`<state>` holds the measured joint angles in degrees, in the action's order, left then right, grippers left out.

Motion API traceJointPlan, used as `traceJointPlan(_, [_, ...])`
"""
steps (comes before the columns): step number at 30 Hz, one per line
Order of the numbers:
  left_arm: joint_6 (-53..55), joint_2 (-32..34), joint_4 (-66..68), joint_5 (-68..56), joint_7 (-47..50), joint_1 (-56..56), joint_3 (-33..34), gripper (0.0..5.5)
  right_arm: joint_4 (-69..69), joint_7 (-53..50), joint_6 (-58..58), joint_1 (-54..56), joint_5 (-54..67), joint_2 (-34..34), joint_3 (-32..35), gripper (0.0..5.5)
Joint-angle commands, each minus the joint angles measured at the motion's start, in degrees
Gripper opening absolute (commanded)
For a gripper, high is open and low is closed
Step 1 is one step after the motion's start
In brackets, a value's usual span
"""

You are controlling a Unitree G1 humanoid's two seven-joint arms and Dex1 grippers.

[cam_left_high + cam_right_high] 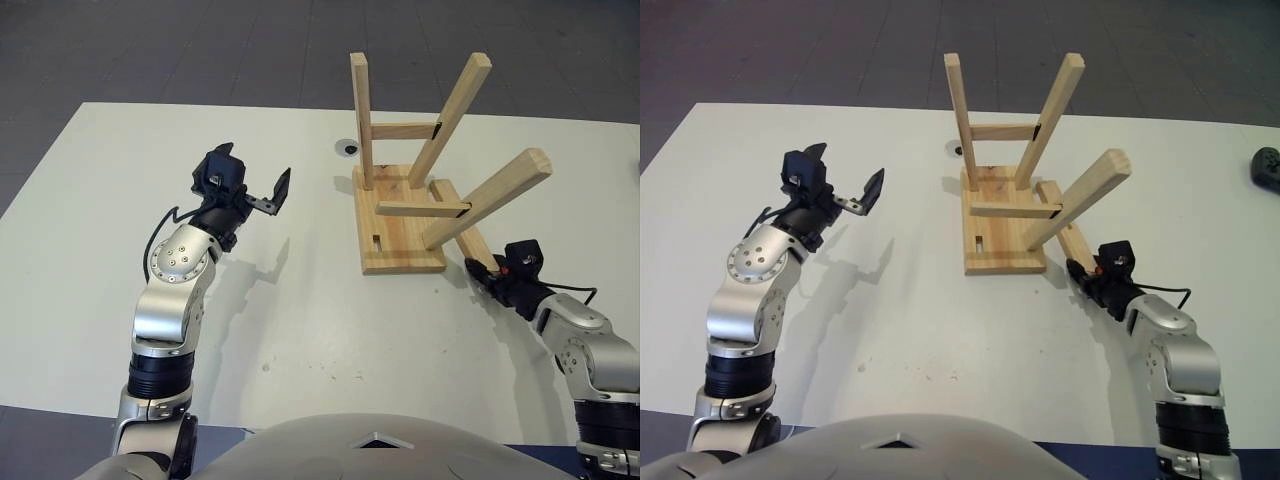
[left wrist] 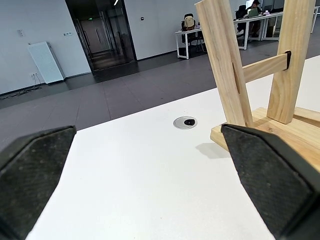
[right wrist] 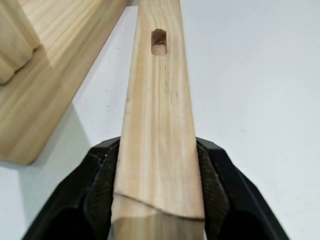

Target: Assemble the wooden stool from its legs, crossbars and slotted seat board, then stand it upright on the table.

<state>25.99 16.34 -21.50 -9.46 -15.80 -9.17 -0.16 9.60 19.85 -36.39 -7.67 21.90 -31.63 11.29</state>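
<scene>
Lying flat on the white table [image 1: 300, 330], toward its far edge and right of centre, the slotted seat board [image 1: 395, 252] is carrying three legs. Two of them, the far left leg [image 1: 362, 120] and the far right leg [image 1: 452, 115], are rising from its far half and are being joined by a crossbar [image 1: 403, 130]. A third, tilted leg [image 1: 490, 195] is leaning out over the board's right edge, with a second crossbar [image 1: 420, 209] running from it back toward the left leg. How deep any leg is sitting in the board is hard to make out.

A loose leg [image 3: 157, 115] is lying on the table just beside the board's right edge, its middle passing under the tilted leg and partly hidden by it. The right gripper [image 1: 478, 270] is clamping both fingers around the near end of it, so that end is being cut off from sight. A small slot [image 3: 159, 42] is showing farther along its upper face.

The left gripper [image 1: 255, 178] is hovering above the table, left of the board and well apart from it, fingers spread wide and gripping nothing.

A round grommet [image 1: 347, 148] is sitting in the table near the far edge, just left of the board. A dark object [image 1: 1265, 168] is being cut off at the table's right edge and is too small to identify.
</scene>
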Motion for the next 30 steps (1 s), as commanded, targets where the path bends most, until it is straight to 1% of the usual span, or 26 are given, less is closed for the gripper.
traceJointPlan(1, [9.50, -3.17, -2.98, -11.33, -0.56, -4.95, 5.40, 5.40, -3.07, -4.45, 4.01, 4.11, -1.80, 2.86, 3.86, 2.07])
traceJointPlan(3, [14.49, -4.87, -3.23, -18.60, 1.70, -9.70, 10.44, 5.40, -3.18, -7.66, 8.39, 7.75, -3.06, 3.50, 6.60, 2.07])
traceJointPlan(6, [21.03, -6.41, -1.50, -30.52, 6.63, -19.30, 18.47, 5.40, -1.49, -11.17, 16.64, 16.27, -5.70, 2.01, 9.74, 2.07])
traceJointPlan(7, [22.71, -6.71, -0.85, -34.42, 8.32, -22.29, 20.47, 5.40, -0.62, -10.95, 18.67, 19.18, -5.89, 1.36, 10.07, 2.07])
traceJointPlan(9, [25.24, -8.56, 1.22, -44.31, 12.87, -28.33, 24.39, 5.40, 2.86, -7.33, 21.36, 24.66, -2.32, 0.93, 10.22, 2.07])
traceJointPlan(11, [26.39, -9.98, 2.69, -53.09, 17.24, -32.53, 26.39, 5.40, 7.28, -2.72, 22.85, 28.36, 1.31, 0.25, 8.94, 2.07])
traceJointPlan(13, [26.92, -10.66, 3.59, -60.12, 21.17, -35.17, 26.61, 5.40, 11.74, 0.52, 21.89, 31.27, 4.35, -0.64, 7.28, 2.07])
traceJointPlan(16, [26.94, -10.87, 4.23, -68.25, 26.87, -37.06, 25.53, 5.40, 17.30, 2.72, 18.32, 33.82, 8.39, -1.31, 5.20, 2.07])
traceJointPlan(20, [25.06, -10.75, 3.46, -76.30, 32.38, -36.98, 23.33, 5.40, 24.66, 4.33, 14.01, 31.09, 11.01, -1.29, 0.14, 2.07])
traceJointPlan(23, [23.79, -10.25, 2.16, -80.05, 34.25, -35.77, 21.10, 5.40, 27.23, 4.64, 13.18, 27.87, 9.33, -0.98, -3.15, 2.07])
traceJointPlan(30, [20.48, -8.28, 1.46, -85.20, 35.44, -35.18, 17.30, 5.40, 27.68, 6.97, 12.60, 24.90, 7.60, -1.58, -6.16, 2.07])
